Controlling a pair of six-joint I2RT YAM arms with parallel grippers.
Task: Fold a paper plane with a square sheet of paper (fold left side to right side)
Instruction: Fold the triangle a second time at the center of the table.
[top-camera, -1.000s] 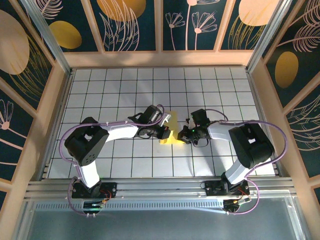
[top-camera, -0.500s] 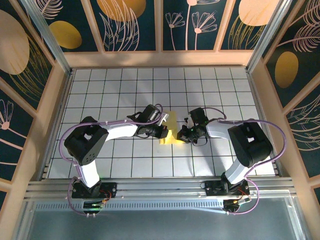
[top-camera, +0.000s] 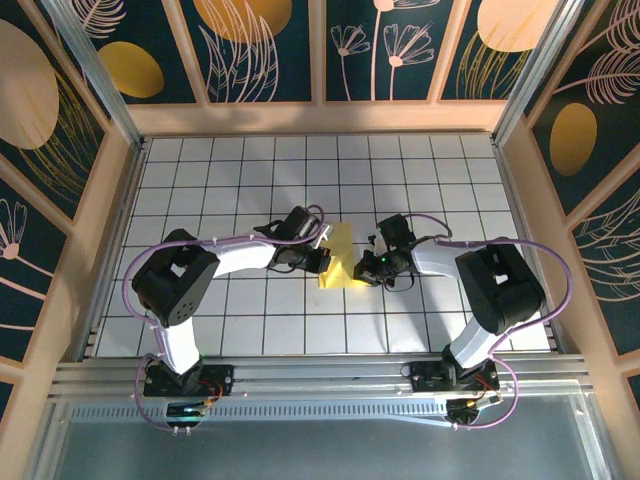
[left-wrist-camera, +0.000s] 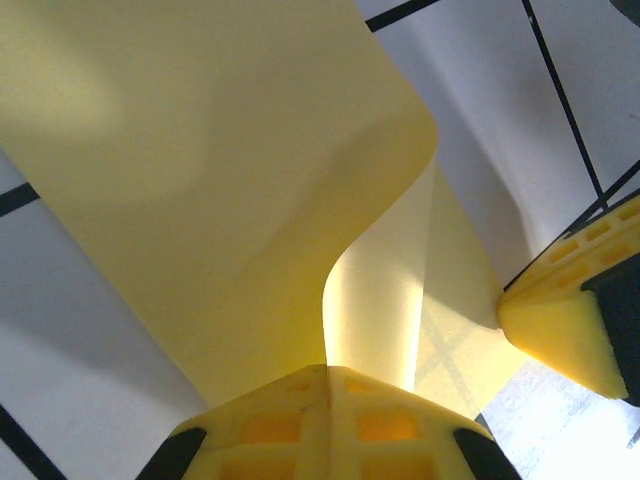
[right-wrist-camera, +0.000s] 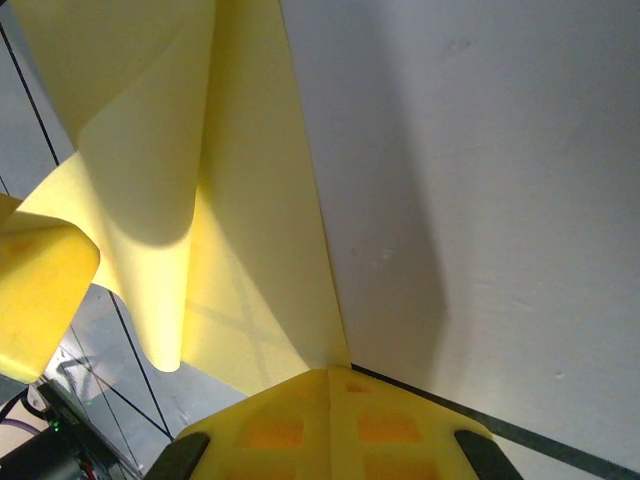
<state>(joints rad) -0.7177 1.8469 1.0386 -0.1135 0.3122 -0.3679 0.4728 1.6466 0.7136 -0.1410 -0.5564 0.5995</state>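
Observation:
The square sheet of paper (top-camera: 340, 246), pale yellow, lies at the middle of the tiled table. Its left side is lifted and curls over toward the right (left-wrist-camera: 250, 150). My left gripper (top-camera: 323, 262) is shut on that lifted edge (left-wrist-camera: 328, 370). My right gripper (top-camera: 366, 268) is shut, and its tip (right-wrist-camera: 330, 372) rests on the flat right edge of the sheet (right-wrist-camera: 250, 250). Its yellow fingertips (left-wrist-camera: 555, 325) touch the paper's right edge in the left wrist view. One of the left gripper's fingers (right-wrist-camera: 35, 290) appears at the left of the right wrist view. A paper plane is out of view.
The white gridded table (top-camera: 250, 180) stretches around the sheet on all sides. Wooden walls with painted panels (top-camera: 320, 115) enclose it at the back and sides. Both arm bases sit on the metal rail (top-camera: 320, 378) at the near edge.
My left gripper has drawn slightly down and back with the paper's edge. My right gripper stayed still.

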